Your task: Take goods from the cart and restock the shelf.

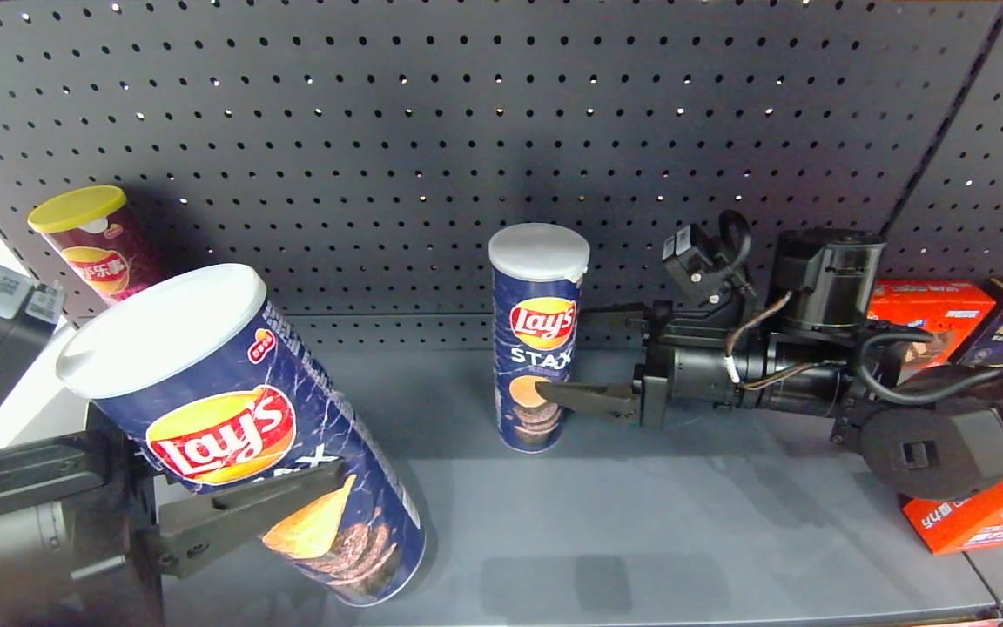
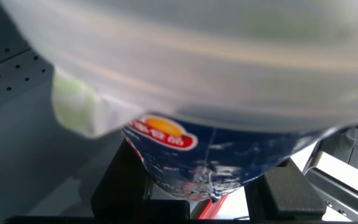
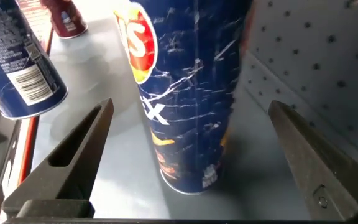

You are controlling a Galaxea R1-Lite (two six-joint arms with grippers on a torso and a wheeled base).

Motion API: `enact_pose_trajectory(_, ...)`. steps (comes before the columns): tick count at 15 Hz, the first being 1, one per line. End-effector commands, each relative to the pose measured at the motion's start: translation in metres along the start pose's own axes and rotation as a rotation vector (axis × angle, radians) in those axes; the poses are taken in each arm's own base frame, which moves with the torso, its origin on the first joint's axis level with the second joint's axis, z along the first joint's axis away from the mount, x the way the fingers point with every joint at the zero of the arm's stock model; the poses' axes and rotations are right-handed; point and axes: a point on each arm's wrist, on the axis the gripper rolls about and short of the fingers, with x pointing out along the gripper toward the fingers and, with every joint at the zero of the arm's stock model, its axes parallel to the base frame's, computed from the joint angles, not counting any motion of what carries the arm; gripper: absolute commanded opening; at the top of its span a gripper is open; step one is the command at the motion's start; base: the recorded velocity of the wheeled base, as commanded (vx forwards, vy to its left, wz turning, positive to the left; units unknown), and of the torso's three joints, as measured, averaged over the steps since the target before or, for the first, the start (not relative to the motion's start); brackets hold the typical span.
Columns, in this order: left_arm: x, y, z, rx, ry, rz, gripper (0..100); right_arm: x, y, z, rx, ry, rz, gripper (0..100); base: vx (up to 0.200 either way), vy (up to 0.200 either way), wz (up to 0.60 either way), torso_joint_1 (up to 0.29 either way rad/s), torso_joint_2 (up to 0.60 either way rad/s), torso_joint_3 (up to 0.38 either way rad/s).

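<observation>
Shelf (image 1: 684, 522) holds upright can (image 1: 537, 348); left gripper (image 1: 310, 475) clamps tilted can (image 1: 232, 409).

My head camera looked forward and down onto the shelf (image 1: 641, 522) from close in. My right wrist camera faced the upright can (image 3: 191, 93) nearby, shared with the head view. My left wrist camera sat almost against the tilted can (image 2: 197, 155).

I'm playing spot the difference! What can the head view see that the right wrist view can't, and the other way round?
Only the head view: the orange boxes, and the white lid on the standing blue can. Only the right wrist view: the barcode on the tilted blue can, and gaps between the right gripper's fingers and the standing can. Both: those two cans, the maroon can and the shelf.
</observation>
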Motion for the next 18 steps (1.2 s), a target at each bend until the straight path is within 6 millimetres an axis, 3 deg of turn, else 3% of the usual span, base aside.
enact_pose_trajectory(1,0.001,0.000,-0.001,-0.001,0.003,0.000,0,0.008,-0.003,-0.010,0.013,0.018,0.012,100,0.000,0.000,0.00,0.000,0.00,0.000)
enact_pose_trajectory(18,0.000,0.000,-0.005,-0.007,0.015,0.003,0,0.033,-0.014,-0.034,0.015,0.033,0.078,100,0.000,0.000,0.00,0.000,0.00,0.000)
